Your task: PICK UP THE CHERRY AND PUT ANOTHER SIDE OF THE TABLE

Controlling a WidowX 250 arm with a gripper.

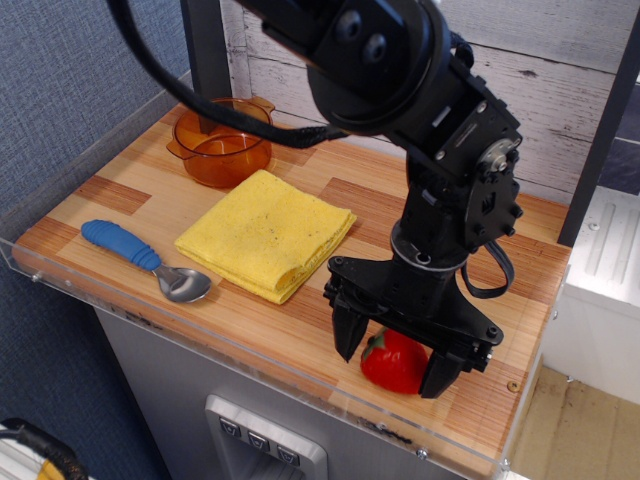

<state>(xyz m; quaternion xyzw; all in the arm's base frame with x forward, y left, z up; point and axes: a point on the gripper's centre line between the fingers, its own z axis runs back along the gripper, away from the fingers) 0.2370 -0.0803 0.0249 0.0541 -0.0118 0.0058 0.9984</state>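
The rectangular wooden-plank-patterned counter (330, 190), edged with a clear acrylic rim, is seen from above and in front. The small glossy red strawberry-shaped toy cherry with a green leafy top (392, 362) is found on the counter near its front right corner, close to the front rim. The black robot fingers (393, 353) are lowered over it, one finger (346, 335) at its left side and the other (440, 371) at its right. The fingers are set apart around the fruit; whether they touch its sides cannot be told. A folded yellow cloth (267, 233) is laid mid-counter, well apart from the cherry. A metal spoon with a blue handle (144, 260) is placed left of the cloth, near the front edge. An orange translucent pot (222, 142) is noted at the back left corner.
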